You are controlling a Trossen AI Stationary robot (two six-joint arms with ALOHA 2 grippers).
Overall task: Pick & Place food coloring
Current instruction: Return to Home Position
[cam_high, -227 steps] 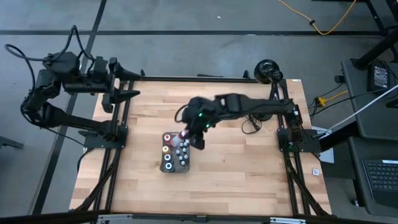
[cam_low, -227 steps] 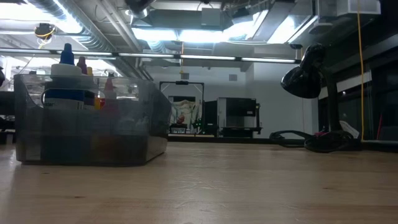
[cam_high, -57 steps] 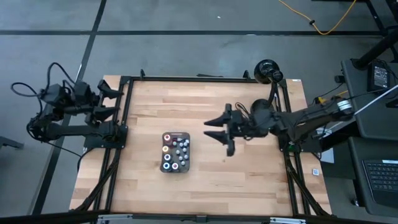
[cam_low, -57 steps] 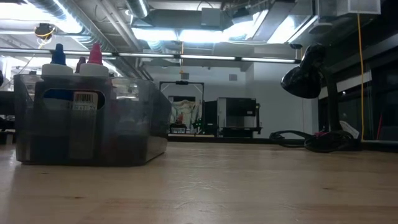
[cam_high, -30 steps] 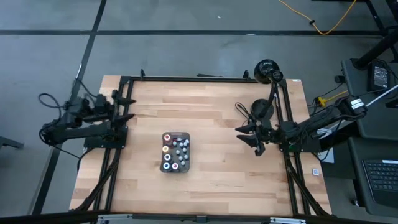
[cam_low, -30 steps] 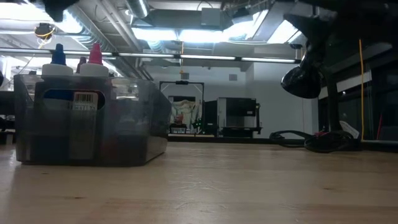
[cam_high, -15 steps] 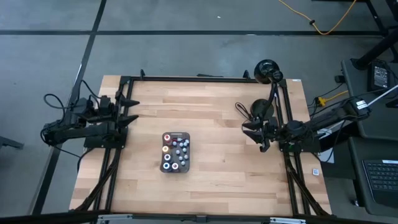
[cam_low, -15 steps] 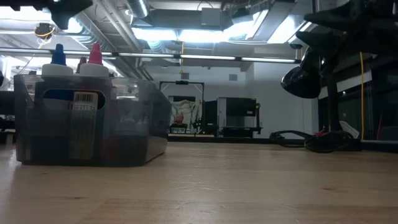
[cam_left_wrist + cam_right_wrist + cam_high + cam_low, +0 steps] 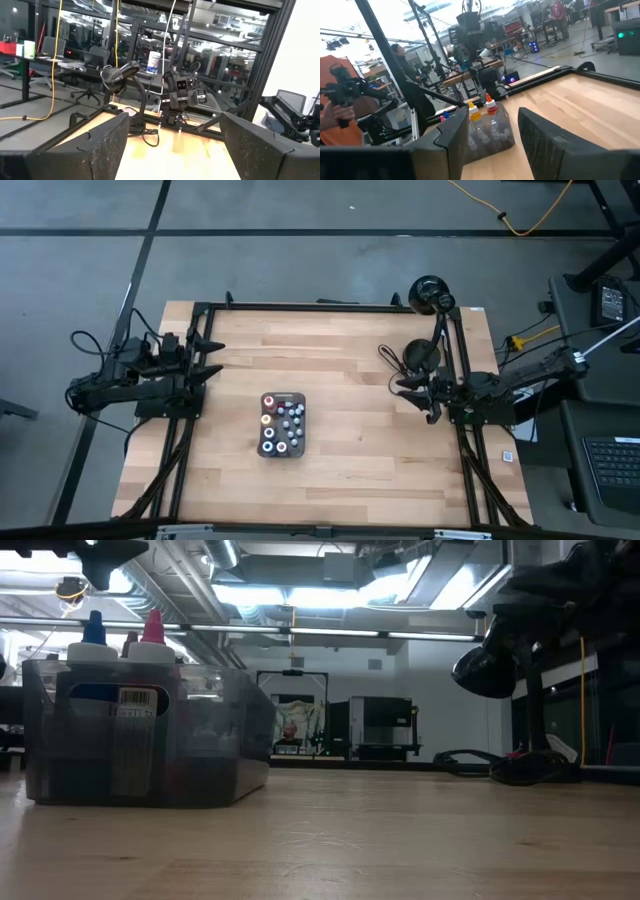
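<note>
Bare table (image 9: 350, 470) surrounds the central tray (image 9: 283, 394) of food coloring bottles (image 9: 284, 420). The left gripper (image 9: 215, 356) and right gripper (image 9: 418, 398) hug the side edges; a lamp (image 9: 431, 293) crowds the far-right corner.

We see a pale butcher-block table (image 9: 350, 450) edged by black frame rails (image 9: 310, 306). Directly on the wood, a little left of centre, sits a dark grey translucent bin (image 9: 215, 750). At a corner on the right arm's side stands a black desk lamp (image 9: 431, 293), its black cable (image 9: 388, 358) looped on the boards nearby.
</note>
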